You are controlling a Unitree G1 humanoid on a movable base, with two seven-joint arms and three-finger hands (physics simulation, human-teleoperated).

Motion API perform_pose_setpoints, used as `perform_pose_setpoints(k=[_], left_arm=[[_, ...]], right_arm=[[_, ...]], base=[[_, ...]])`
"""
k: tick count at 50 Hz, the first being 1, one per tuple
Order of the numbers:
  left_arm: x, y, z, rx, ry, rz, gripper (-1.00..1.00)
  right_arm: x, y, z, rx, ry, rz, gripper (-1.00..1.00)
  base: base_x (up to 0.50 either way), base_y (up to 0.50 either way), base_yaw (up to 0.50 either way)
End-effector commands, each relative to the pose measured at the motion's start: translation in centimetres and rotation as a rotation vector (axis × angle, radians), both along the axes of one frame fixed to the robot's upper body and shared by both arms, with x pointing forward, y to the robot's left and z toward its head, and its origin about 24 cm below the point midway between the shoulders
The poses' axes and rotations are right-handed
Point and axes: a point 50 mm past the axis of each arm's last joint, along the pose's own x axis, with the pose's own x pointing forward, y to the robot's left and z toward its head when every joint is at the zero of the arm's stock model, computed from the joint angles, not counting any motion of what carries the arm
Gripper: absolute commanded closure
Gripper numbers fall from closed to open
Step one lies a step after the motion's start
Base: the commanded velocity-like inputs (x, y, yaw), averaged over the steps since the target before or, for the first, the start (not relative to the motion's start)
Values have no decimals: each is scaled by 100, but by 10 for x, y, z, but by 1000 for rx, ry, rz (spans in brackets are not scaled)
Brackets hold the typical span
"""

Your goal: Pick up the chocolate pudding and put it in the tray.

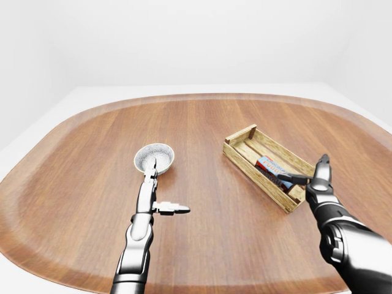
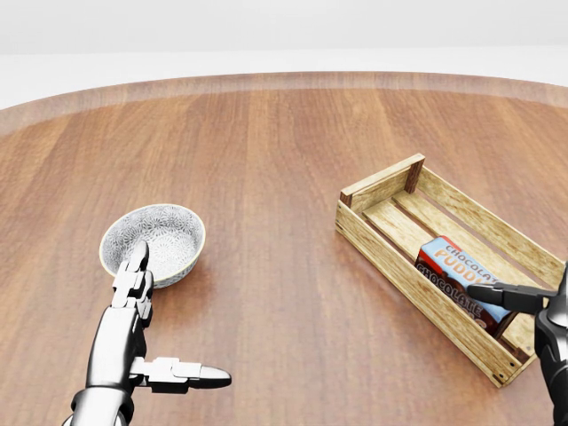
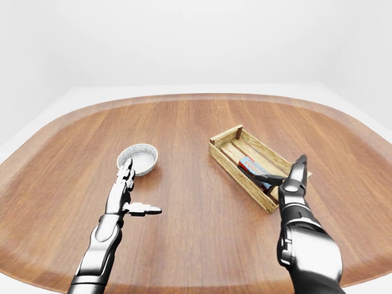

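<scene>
Chocolate pudding (image 2: 460, 272) lies inside the wooden tray (image 2: 383, 246), lower right of the head view — tilted against the near wall. Right hand (image 2: 543, 311) beside it, fingers (image 2: 497, 295) spread wide, holding nothing. Left hand (image 2: 142, 342) lower left, fingers splayed, empty, just below the patterned bowl (image 2: 153, 242) on the bench (image 2: 266, 160). Box looks light, stiff cardboard, smooth-sided — best taken across its narrow sides.

My left arm (image 2: 114, 351) reads as polished silver metal, a slim tube ending in a left hand (image 2: 142, 346) of blocky, segmented fingers (image 2: 135, 271) with dark tips. The right arm (image 1: 349, 245) looks bulkier and darker, gunmetal with glossy black casing, and its right hand (image 1: 312, 180) is black-jointed.
</scene>
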Motion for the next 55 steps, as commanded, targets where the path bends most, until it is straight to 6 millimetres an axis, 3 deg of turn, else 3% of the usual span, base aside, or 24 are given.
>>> perform_pose_setpoints(k=[1,30,51,55], left_arm=[[0,1,2,-29,-4,-4,-100],[-1,0,1,-26,-6,-7,-100],[-1,1,2,-27,-7,-7,-100],[-1,1,1,-28,-8,-5,-100]], right_arm=[[0,-10,12,-44,-47,-89,-100],[2,-27,33,-55,-111,-118,-100],[12,-37,71,-105,-223,-62,-100],[16,-37,86,-96,-294,-34,-100]], base=[[0,0,0],[0,0,0],[0,0,0],[0,0,0]])
